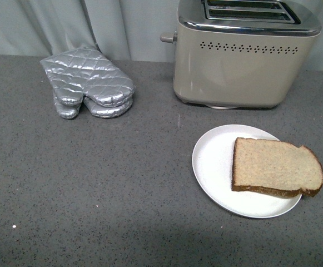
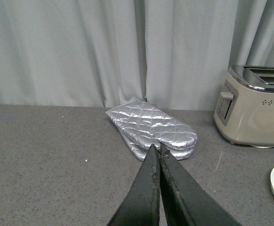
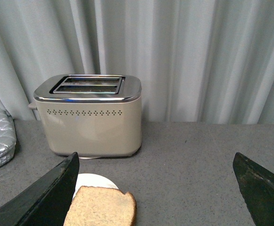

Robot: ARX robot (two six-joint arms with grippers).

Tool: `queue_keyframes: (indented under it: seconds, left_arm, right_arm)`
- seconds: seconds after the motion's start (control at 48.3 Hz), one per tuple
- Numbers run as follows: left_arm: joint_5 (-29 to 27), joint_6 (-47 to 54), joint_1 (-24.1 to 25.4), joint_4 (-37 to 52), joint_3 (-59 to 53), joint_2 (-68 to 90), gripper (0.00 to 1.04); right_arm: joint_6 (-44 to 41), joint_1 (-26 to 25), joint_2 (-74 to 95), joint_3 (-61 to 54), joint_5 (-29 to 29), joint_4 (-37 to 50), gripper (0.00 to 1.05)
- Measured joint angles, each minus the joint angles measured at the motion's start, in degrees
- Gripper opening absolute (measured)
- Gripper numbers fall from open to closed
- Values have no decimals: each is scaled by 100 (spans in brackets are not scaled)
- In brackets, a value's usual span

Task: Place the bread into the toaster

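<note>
Dark grey worktop (image 1: 122, 194), finely speckled with paler and darker flecks. Toward its far right corner, beige toaster (image 1: 233, 67) with mirror-bright chrome top and a staggered double row of small dark vent holes across the side. Plain white plate (image 1: 211, 161) near the right edge — on it, light-brown bread (image 1: 275, 167), grainy crumb, dark brown crust. Toward the far left, silver oven mitts (image 1: 89, 80), shiny, quilted in a diamond grid. Pale grey-green curtain (image 1: 128, 28) behind the far edge, streaked with soft vertical shadows. Matte black on left gripper (image 2: 157, 150) and right gripper (image 3: 155, 157) alike.
</note>
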Motion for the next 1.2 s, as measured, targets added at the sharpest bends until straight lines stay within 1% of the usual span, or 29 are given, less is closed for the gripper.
queue_keyframes:
  seconds: [0.021, 0.062, 0.145, 0.186, 0.207, 0.248, 0.29, 0.31, 0.393, 0.434, 0.497, 0.538, 0.6, 0.683, 0.786, 0.91, 0.972, 1.117, 1.2]
  left_arm:
    - [0, -2, 0, 0, 0, 0, 4]
    - [0, -2, 0, 0, 0, -2, 8]
    - [0, -2, 0, 0, 0, -4, 20]
    - [0, 0, 0, 0, 0, -4, 29]
    - [0, -2, 0, 0, 0, -4, 35]
    - [0, 0, 0, 0, 0, -4, 42]
    - [-4, -2, 0, 0, 0, -7, 48]
    - [-2, 0, 0, 0, 0, -11, 54]
    - [0, -2, 0, 0, 0, -11, 72]
    - [0, 0, 0, 0, 0, -11, 81]
    - [0, 0, 0, 0, 0, -11, 94]
    - [-4, 7, 0, 0, 0, -11, 100]
    - [-2, 4, 0, -2, 0, -11, 97]
    - [-2, 4, 0, -2, 0, -11, 98]
    - [-2, 7, 0, -2, 0, -11, 98]
    - [-2, 7, 0, -2, 0, -11, 98]
    - [-2, 4, 0, -2, 0, -11, 98]
    - [-2, 7, 0, -2, 0, -11, 98]
    - [-2, 7, 0, -2, 0, -11, 98]
  right_arm:
    - [0, 0, 0, 0, 0, 0, 95]
    - [0, 0, 0, 0, 0, 0, 95]
    - [0, 0, 0, 0, 2, 0, 95]
    - [-11, 2, 4, 0, 24, -7, 95]
    - [-101, 83, 94, 59, 308, -201, 95]
    - [-269, 184, 409, 173, 758, -426, 95]
    - [-350, 203, 872, 203, 925, -289, 95]
    - [-363, 168, 1261, 210, 885, -74, 95]
    - [-326, -87, 2811, 402, 459, 802, 95]
    - [-271, -229, 3657, 610, 326, 1106, 95]
    - [-149, -450, 4809, 973, -35, 1283, 95]
    - [-57, -616, 5598, 1239, -363, 1355, 95]
    - [52, -800, 6487, 1572, -737, 1429, 95]
    - [173, -1036, 7674, 2120, -1296, 1311, 95]
    - [216, -1178, 8677, 2649, -1746, 1165, 95]
    - [289, -1248, 9816, 3300, -2039, 1117, 95]
    - [343, -1239, 10260, 3550, -2297, 1040, 95]
    - [590, -1086, 10841, 3882, -2625, 977, 95]
    - [734, -938, 11112, 4072, -2640, 942, 95]
